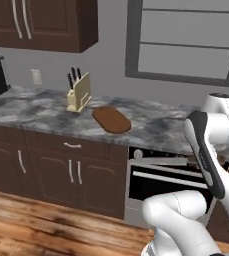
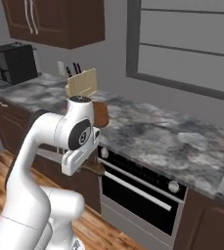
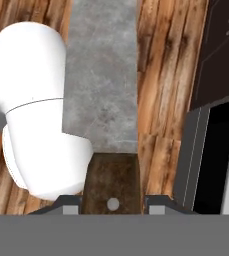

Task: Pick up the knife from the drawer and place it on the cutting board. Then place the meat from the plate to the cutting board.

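Claw (image 3: 113,207) closed on knife (image 3: 102,90) — brown handle between the fingertips, blade pointing away over the wood floor (image 3: 158,75). Cutting board (image 1: 111,119) lies bare on the worktop (image 1: 36,107), just right of the knife block (image 1: 79,92) — well apart from the knife.

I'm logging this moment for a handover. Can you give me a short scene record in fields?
gripper: shut on knife handle
knife: held, blade stretching out over wooden floor
cutting board: on counter, nothing on it, beside knife block
oven: under counter, right of board
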